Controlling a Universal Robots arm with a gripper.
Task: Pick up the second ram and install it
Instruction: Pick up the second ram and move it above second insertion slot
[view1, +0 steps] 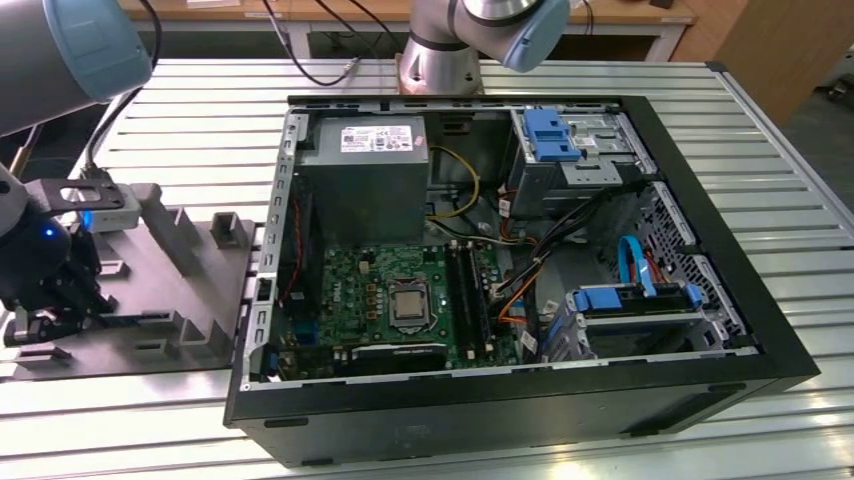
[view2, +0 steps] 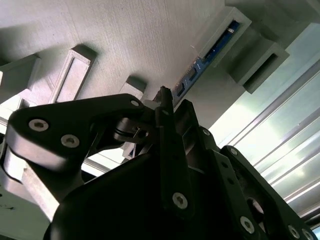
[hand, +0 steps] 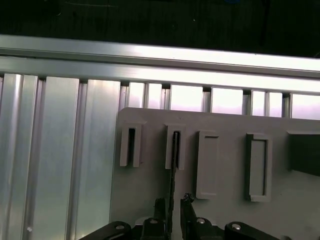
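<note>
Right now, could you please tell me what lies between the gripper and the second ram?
Nothing: in the first wrist view the second ram, on edge in the grey tray, runs straight into the open gripper.

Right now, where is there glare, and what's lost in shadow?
In the first wrist view the table slats glare white; in the second wrist view the tool is a dark, underlit mass beside bright slats; the exterior view is evenly lit.
</note>
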